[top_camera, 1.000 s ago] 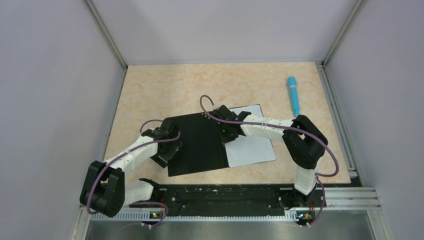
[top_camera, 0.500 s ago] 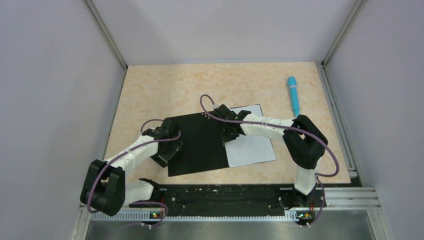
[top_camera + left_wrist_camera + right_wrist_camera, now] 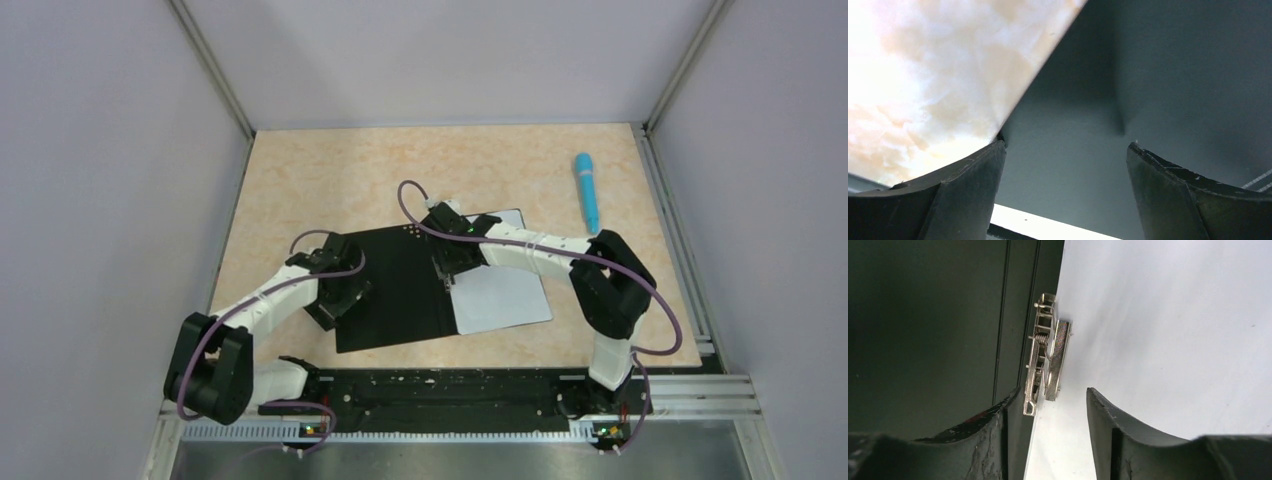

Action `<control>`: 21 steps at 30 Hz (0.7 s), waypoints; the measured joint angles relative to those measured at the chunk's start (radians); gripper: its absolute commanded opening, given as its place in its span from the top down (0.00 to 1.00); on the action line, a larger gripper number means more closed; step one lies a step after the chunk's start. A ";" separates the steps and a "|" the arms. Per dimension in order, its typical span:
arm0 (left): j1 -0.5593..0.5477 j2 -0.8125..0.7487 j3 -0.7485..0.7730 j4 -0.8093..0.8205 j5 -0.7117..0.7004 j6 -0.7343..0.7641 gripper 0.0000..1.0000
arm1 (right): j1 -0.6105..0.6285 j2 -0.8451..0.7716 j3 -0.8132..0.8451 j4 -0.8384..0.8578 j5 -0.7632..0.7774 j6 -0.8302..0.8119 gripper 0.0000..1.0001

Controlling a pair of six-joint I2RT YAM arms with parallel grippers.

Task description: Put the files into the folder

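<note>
Top external view is showing the left gripper hovering at the 9 o'clock edge of the folder. Its jaws are standing wide apart with nothing between them, only the black inner face lying beneath. Toward 3 o'clock, the right gripper is hanging over the spine, jaws parted and holding nothing. Its wrist view is showing a metal clip lying just beyond the fingertips, at the edge of the files. These white sheets are lying flat on the open folder's 3 o'clock half. Farther off, at 1 o'clock, a blue microphone-like object is resting on the table. Judging from this, the sheets are sitting in place, and closing the cover is probably what is remaining.
</note>
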 measured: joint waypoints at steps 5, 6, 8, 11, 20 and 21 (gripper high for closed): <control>0.042 -0.013 0.050 0.052 0.029 0.130 0.02 | 0.023 0.018 0.042 0.006 0.062 -0.002 0.47; 0.057 -0.022 0.066 0.059 0.033 0.156 0.02 | 0.027 0.026 0.048 0.005 0.071 -0.002 0.47; 0.090 -0.036 0.106 0.069 0.043 0.207 0.02 | 0.034 0.043 0.052 0.007 0.083 -0.002 0.48; 0.153 -0.042 0.164 0.089 0.076 0.285 0.02 | 0.042 0.064 0.052 0.004 0.100 -0.001 0.48; 0.266 -0.024 0.191 0.111 0.180 0.443 0.02 | 0.052 0.098 0.052 0.012 0.123 -0.001 0.51; 0.268 -0.014 0.191 0.111 0.188 0.457 0.02 | 0.052 0.106 0.052 0.013 0.124 -0.002 0.52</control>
